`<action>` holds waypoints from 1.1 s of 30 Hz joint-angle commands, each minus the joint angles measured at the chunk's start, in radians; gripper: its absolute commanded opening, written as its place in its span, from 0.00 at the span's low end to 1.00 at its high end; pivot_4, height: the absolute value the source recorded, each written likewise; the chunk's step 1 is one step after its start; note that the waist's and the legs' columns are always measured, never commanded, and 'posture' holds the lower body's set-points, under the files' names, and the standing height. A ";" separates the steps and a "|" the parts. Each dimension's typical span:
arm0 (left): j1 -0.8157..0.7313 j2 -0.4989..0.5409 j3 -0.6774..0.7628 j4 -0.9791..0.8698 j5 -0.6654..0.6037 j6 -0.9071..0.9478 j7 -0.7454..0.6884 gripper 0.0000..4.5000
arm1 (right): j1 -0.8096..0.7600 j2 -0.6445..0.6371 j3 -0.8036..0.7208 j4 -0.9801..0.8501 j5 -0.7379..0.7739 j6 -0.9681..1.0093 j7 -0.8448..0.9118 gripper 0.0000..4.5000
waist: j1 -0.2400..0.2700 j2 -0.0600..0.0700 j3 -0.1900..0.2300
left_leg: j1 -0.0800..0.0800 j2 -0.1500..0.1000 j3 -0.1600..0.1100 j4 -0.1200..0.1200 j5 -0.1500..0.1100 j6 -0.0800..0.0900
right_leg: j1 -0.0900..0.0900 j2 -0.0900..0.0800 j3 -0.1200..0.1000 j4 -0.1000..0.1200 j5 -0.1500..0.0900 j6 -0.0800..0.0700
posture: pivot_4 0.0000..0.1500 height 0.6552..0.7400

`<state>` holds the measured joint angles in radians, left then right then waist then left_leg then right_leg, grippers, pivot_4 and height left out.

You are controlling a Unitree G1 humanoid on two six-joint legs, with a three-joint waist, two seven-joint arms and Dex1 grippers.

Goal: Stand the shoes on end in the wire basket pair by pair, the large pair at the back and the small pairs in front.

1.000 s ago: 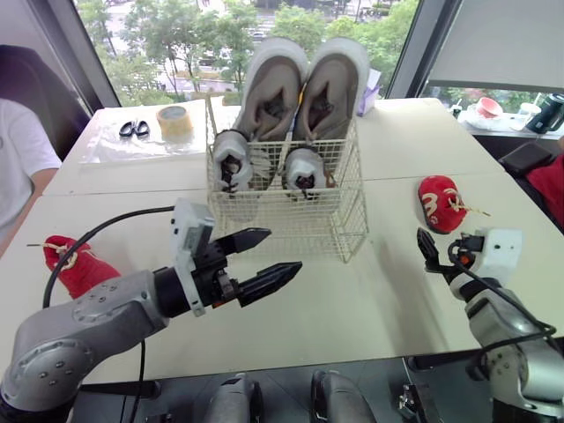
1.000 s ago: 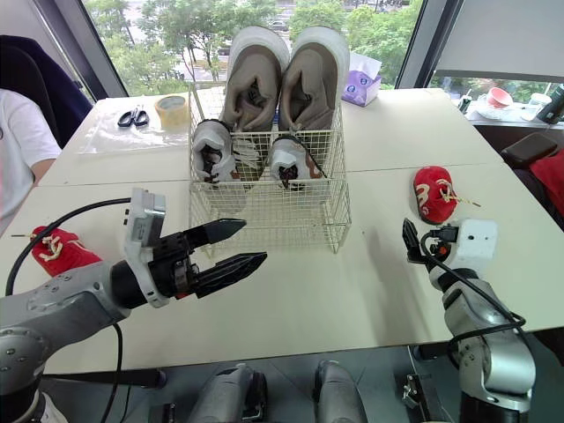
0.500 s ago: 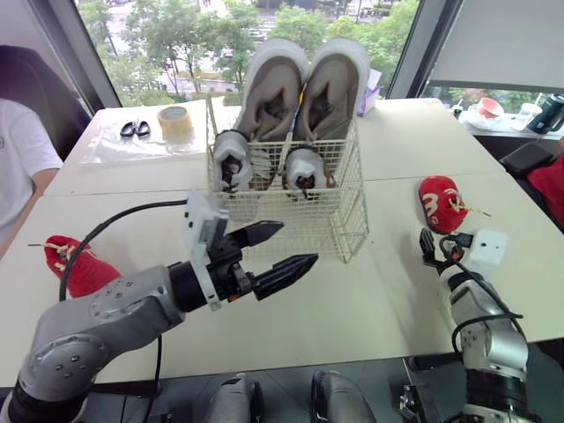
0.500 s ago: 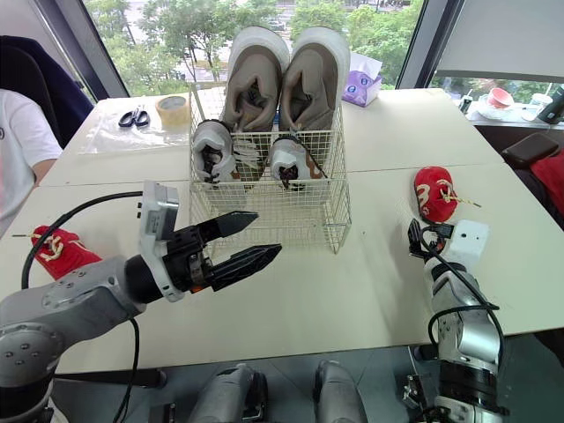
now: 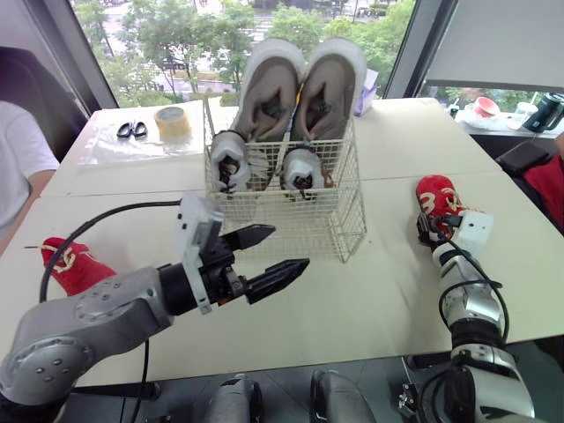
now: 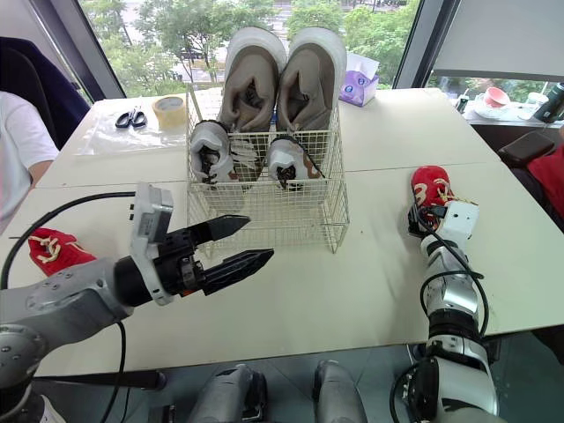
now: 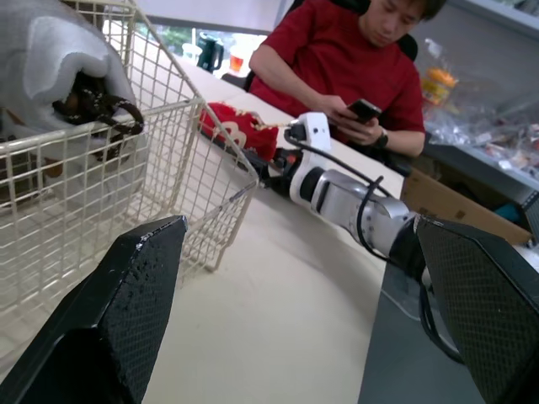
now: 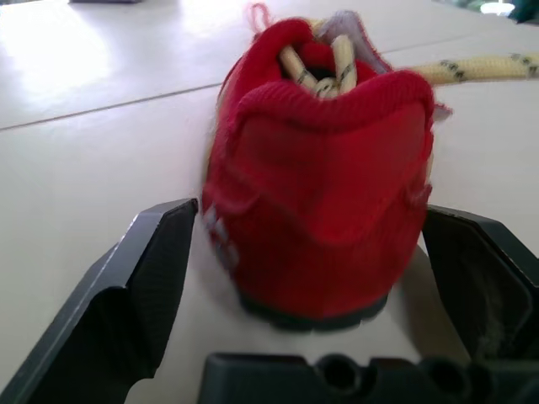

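Right claw (image 8: 307,215) apart, straddling the heel of the red shoe (image 6: 432,187), which lay on the counter (image 6: 352,282) right of the wire basket (image 6: 264,216). Left claw (image 6: 258,238) apart, empty. Advice: seat the heel deep, clamp squarely, avoid the lace.

Left pincer (image 5: 290,247) fingers apart, extended forward; right pincer (image 8: 307,210) spread.

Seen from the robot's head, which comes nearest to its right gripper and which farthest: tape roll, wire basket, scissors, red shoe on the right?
From the right gripper:
1. The red shoe, between its open fingers, robot's right.
2. The wire basket, mid-table.
3. The tape roll, far left.
4. The scissors, left of the tape.
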<state>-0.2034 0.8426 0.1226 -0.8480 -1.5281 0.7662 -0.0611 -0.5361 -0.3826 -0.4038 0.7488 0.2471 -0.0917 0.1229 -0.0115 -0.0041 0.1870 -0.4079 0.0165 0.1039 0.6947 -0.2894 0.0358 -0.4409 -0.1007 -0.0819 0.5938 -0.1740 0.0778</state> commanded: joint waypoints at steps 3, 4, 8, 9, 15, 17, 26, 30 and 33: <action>0.053 0.086 0.107 0.004 -0.040 -0.009 -0.072 1.00 | -0.028 0.019 0.007 0.071 -0.005 -0.066 0.007 0.43 | -0.006 0.000 0.000 | 0.000 0.000 0.000 0.000 0.002 -0.003 | 0.000 0.000 0.000 0.000 0.000 0.000 | 1.00 1.00; 0.061 0.097 0.121 0.012 -0.041 -0.009 -0.087 1.00 | -0.031 0.022 0.009 0.078 -0.004 -0.070 0.010 0.36 | -0.006 0.000 0.000 | 0.000 0.000 0.000 0.000 0.002 -0.003 | 0.000 0.000 0.000 0.000 0.000 0.000 | 1.00 1.00; 0.077 0.176 0.270 0.111 -0.085 0.004 -0.192 1.00 | -0.040 0.008 0.006 0.010 -0.002 -0.089 0.000 0.33 | -0.008 0.000 0.000 | 0.000 0.001 0.000 0.000 0.002 -0.003 | -0.001 0.000 0.000 0.000 0.000 0.000 | 1.00 1.00; 0.064 0.192 0.301 0.146 -0.105 0.005 -0.209 1.00 | -0.052 -0.011 0.003 -0.024 -0.005 -0.096 -0.003 0.33 | -0.008 0.001 0.000 | 0.000 0.001 0.000 -0.001 0.002 -0.003 | -0.001 0.000 0.000 0.000 0.000 0.000 | 1.00 1.00; -0.166 0.226 0.341 0.419 -0.244 0.000 -0.274 1.00 | -0.328 -0.223 -0.003 -0.221 0.033 -0.075 0.078 0.33 | -0.004 0.023 0.015 | -0.002 -0.002 0.003 -0.001 0.002 -0.003 | -0.004 -0.002 0.002 0.000 0.000 0.001 | 1.00 1.00; -0.256 0.206 0.315 0.495 -0.254 -0.001 -0.273 1.00 | -0.417 -0.272 0.041 -0.307 0.069 -0.025 0.191 0.33 | -0.005 0.023 0.015 | -0.002 -0.002 0.003 -0.003 0.002 -0.004 | -0.005 -0.001 0.002 0.001 0.000 0.006 | 1.00 1.00; -0.589 0.155 0.256 0.827 -0.263 0.112 -0.342 1.00 | -0.642 -0.380 0.228 -0.690 0.402 0.420 0.735 0.33 | -0.003 0.013 0.014 | 0.001 0.001 0.001 -0.012 0.006 -0.010 | -0.005 0.003 -0.001 0.002 -0.002 0.004 | 1.00 1.00; -0.685 0.151 0.228 0.898 -0.216 0.187 -0.394 1.00 | -0.665 -0.369 0.301 -0.768 0.406 0.462 0.846 0.33 | 0.005 0.010 0.014 | -0.001 0.000 0.000 -0.011 0.005 -0.009 | -0.005 0.002 -0.001 0.001 -0.002 0.004 | 1.00 1.00; -0.718 0.140 0.228 0.927 -0.194 0.223 -0.411 1.00 | -0.672 -0.353 0.332 -0.794 0.381 0.443 0.889 0.33 | 0.003 0.009 0.014 | -0.001 0.000 0.000 -0.011 0.004 -0.007 | -0.003 0.001 -0.001 0.001 -0.002 0.004 | 1.00 1.00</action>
<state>-0.8943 0.9784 0.3389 0.0721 -1.7351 0.9713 -0.4543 -1.1799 -0.7335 -0.0596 -0.0154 0.6309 0.3666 0.9890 -0.0080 0.0045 0.2009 -0.4087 0.0158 0.1040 0.6840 -0.2854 0.0289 -0.4442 -0.1005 -0.0832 0.5949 -0.1758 0.0821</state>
